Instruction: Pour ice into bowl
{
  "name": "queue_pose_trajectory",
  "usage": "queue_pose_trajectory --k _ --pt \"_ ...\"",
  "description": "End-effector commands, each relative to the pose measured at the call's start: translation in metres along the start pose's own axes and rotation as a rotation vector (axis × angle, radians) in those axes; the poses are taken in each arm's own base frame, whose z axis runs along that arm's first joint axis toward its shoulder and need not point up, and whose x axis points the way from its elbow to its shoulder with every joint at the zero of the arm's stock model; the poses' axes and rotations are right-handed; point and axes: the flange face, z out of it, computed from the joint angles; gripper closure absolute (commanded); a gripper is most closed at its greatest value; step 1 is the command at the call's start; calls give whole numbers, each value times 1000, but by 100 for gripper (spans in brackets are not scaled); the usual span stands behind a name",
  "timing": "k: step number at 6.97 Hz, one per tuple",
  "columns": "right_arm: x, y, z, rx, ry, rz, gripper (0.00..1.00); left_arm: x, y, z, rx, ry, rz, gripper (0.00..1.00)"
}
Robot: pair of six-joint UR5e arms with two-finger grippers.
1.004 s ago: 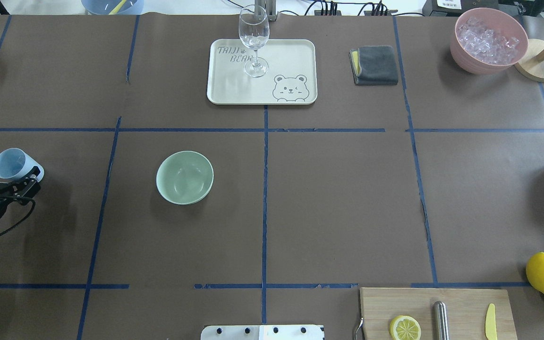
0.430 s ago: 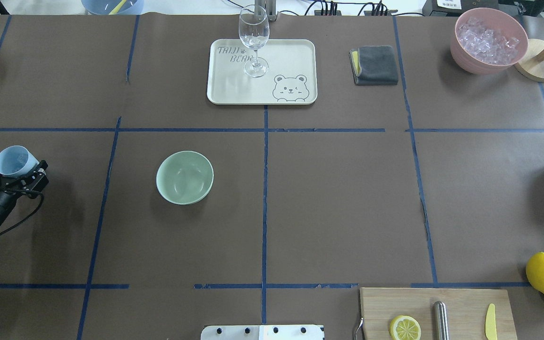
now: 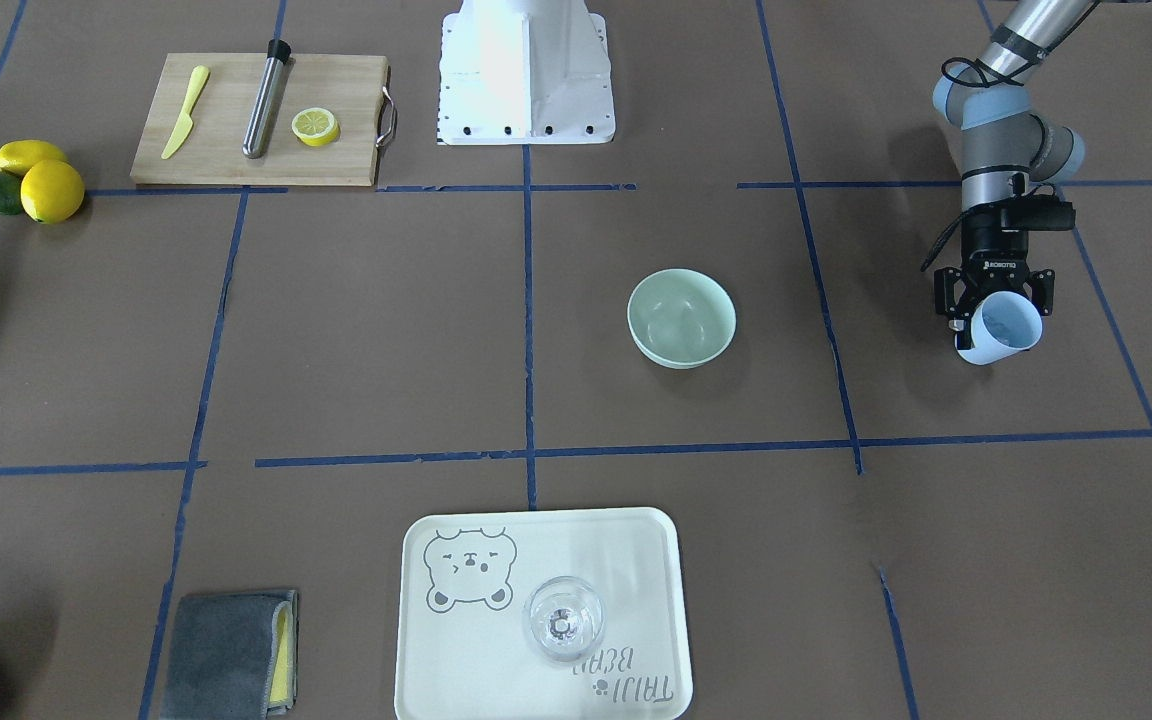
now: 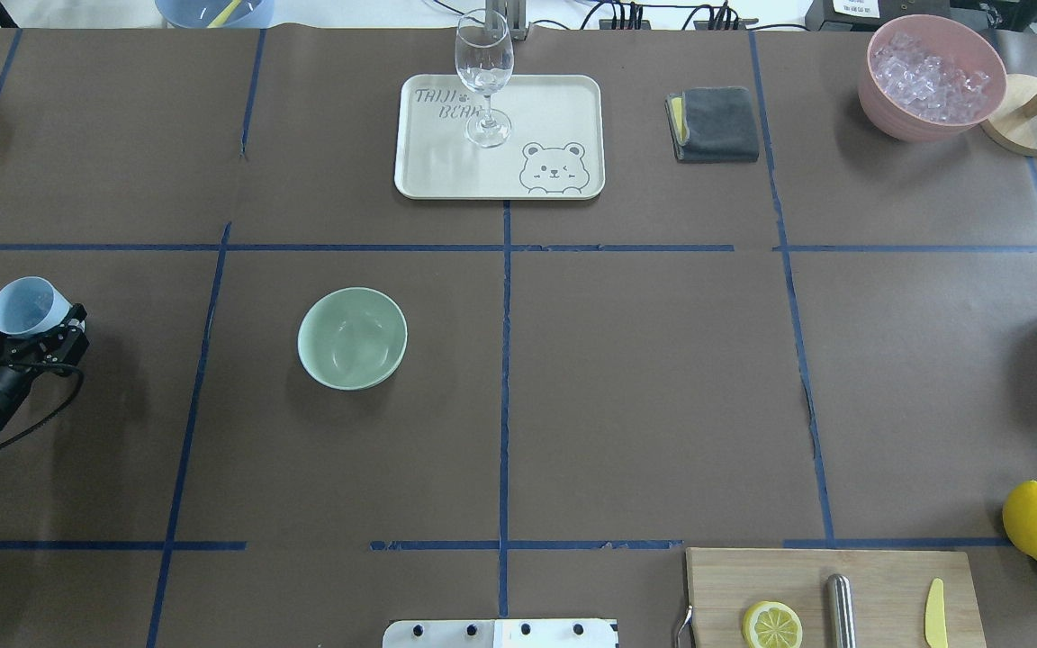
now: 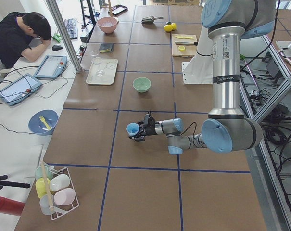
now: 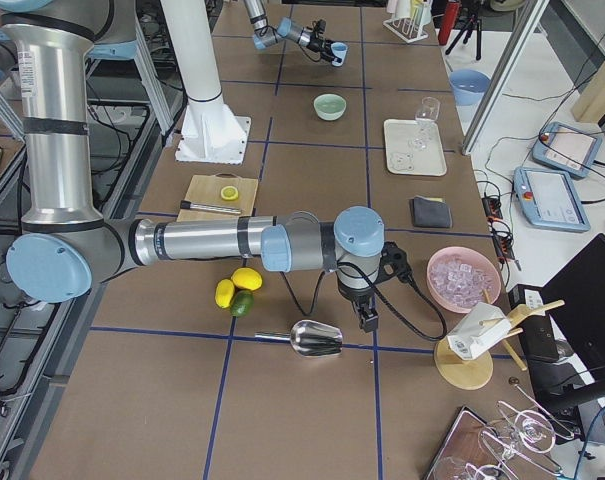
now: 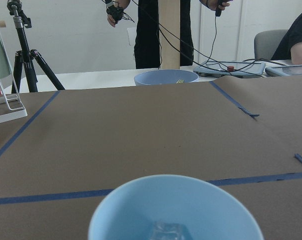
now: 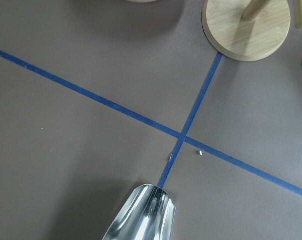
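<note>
Nudged a little farther from the robot than a second ago, the left hand (image 4: 31, 335) is closing around an upright blue cup (image 4: 25, 306) on the surface (image 4: 644, 396). One clear ice cube (image 7: 169, 231) lies inside the cup. Well to its right stands the green bowl (image 4: 352, 337). Far right, the right hand (image 6: 365, 318) hangs near a metal scoop (image 6: 317, 340). Its grip is open and empty.

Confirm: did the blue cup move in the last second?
Yes, slightly: the blue cup between the left gripper's jaws edged up the overhead view, toward the tape line.
</note>
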Motion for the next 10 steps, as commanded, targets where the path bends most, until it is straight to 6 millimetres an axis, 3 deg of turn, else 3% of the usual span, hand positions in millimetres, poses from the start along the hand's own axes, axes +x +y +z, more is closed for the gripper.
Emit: queue_pose_trajectory --k 1,2,3,5,7,9,10 --pt "0 0 0 -2 -1 2 0 8 -7 -2 -1 21 2 95" --pt "0 0 0 -2 -1 2 0 23 -29 -4 -14 82 70 100" --pt "0 1 0 -1 0 3 0 27 -51 -2 21 86 170 100" --pt "1 1 0 -2 0 4 0 59 -92 -10 66 150 283 100" --pt "2 4 2 -6 -2 8 0 93 -107 -14 47 232 298 100" --pt "4 11 6 -20 -4 56 0 129 -120 -2 17 176 507 100" --pt "6 16 7 -23 -4 77 0 162 -127 12 21 138 561 100"
